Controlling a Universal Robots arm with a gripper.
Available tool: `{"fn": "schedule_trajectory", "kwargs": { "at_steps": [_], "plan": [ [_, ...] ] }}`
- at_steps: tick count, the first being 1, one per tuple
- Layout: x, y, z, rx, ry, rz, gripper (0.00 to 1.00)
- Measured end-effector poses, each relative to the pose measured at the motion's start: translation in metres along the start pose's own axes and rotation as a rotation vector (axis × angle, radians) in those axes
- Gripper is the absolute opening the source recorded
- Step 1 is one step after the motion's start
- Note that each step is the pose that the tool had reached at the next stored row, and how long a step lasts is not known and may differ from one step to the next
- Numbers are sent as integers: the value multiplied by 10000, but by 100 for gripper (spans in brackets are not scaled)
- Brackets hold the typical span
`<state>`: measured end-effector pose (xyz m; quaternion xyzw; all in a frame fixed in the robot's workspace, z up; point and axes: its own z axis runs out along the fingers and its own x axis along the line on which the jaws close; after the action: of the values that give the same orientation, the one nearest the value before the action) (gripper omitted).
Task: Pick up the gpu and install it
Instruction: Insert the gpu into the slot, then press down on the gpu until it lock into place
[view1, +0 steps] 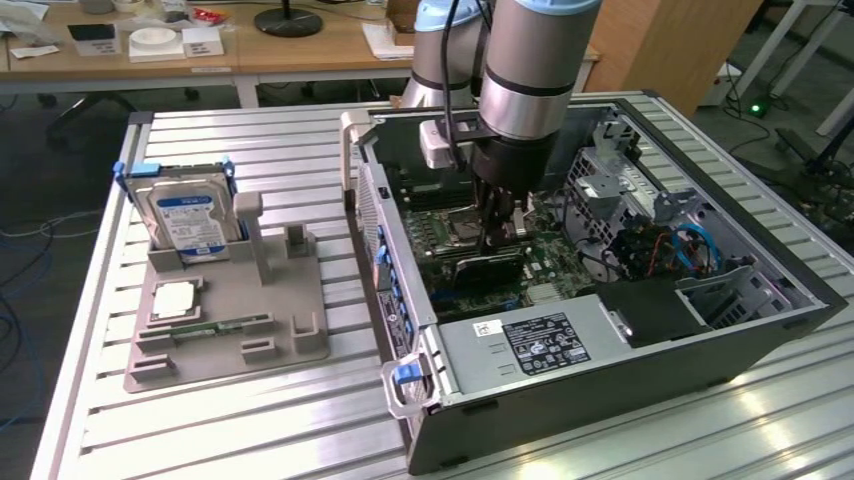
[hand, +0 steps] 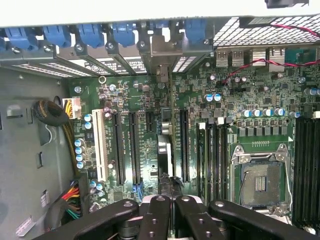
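- Gripper (view1: 502, 238) sits at centre of the exterior view, deep inside the open computer case (view1: 747, 335); its tips are hidden among the boards.
- Jaws closed on the gpu (hand: 164, 157), which the wrist view shows edge-on (a thin dark strip) standing over the motherboard (hand: 235, 115) slots.
- Seating in the slot is hard to make out.
- Hard drive (view1: 188, 222) stands on the grey tray (view1: 300, 340), left of frame; memory stick (view1: 214, 327) lies on it.

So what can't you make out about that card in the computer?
- Exterior view: the gpu, lower edge hard to make out against the motherboard.
- Wrist view: the gpu, near end covered by the end effector; seating unclear.
- Exterior view: the hard drive, label text too small.
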<state>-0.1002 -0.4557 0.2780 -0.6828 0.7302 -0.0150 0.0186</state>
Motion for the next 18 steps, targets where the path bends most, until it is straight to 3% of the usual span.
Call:
{"fn": "schedule_trajectory", "kwargs": {
  "at_steps": [16, 18],
  "plan": [
    [1, 10, 0, 1, -1, 0, 11],
    [6, 70, -1, 1, 3, 0, 11]
  ]
}}
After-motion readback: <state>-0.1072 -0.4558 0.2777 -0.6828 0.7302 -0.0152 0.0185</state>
